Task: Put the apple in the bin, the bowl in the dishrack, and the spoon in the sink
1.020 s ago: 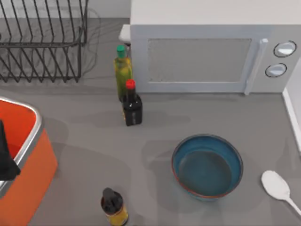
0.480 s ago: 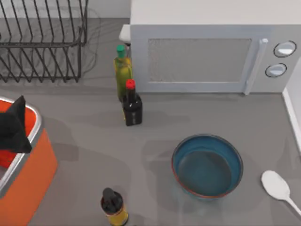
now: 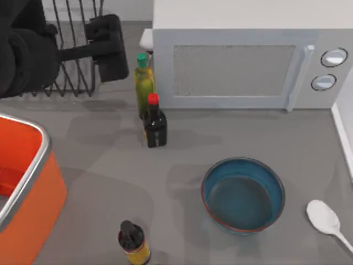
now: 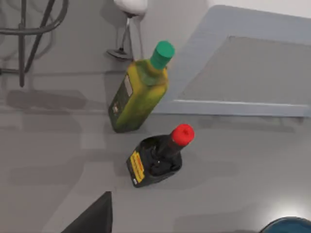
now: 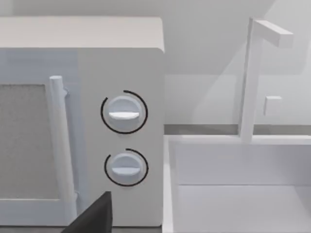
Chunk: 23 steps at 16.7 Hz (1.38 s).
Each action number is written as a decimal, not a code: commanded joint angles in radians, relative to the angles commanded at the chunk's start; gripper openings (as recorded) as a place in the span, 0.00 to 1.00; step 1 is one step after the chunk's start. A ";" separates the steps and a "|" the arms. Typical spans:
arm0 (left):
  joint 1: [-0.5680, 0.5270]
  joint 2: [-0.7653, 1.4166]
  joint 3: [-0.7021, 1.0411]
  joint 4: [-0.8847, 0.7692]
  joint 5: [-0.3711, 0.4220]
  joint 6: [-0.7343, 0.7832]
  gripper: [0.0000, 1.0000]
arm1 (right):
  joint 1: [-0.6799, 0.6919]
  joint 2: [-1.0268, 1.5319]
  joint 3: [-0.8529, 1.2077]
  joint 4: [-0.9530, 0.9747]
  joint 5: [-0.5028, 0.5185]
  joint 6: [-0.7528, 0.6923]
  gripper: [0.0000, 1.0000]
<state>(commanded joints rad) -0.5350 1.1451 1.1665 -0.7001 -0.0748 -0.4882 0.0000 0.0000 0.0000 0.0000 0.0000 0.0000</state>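
Left pincer: raised over the dishrack at the bench's rear left; whether clenched or released cannot be told.
Bin: left edge, well apart from the pincer.
Bowl: upright on the bench, front right, far from the pincer.
Spoon: just right of the bowl, head toward it.
Bottles: green-capped and red-capped, between pincer and bowl.
Sink: beside the microwave.

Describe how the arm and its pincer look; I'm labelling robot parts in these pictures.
The left arm is matte black: a bulky rounded body, then a slim bar leading to a blocky, round-cornered head. No cables or markings are visible. A dark flat wedge sits at the edge of each wrist view.
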 joint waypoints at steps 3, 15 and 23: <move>-0.134 0.310 0.316 -0.185 -0.029 -0.134 1.00 | 0.000 0.000 0.000 0.000 0.000 0.000 1.00; -0.557 1.287 1.298 -0.760 -0.095 -0.562 1.00 | 0.000 0.000 0.000 0.000 0.000 0.000 1.00; -0.600 1.379 1.394 -0.815 -0.097 -0.605 1.00 | 0.000 0.000 0.000 0.000 0.000 0.000 1.00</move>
<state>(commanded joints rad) -1.1352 2.5246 2.5602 -1.5146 -0.1713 -1.0932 0.0000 0.0000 0.0000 0.0000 0.0000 0.0000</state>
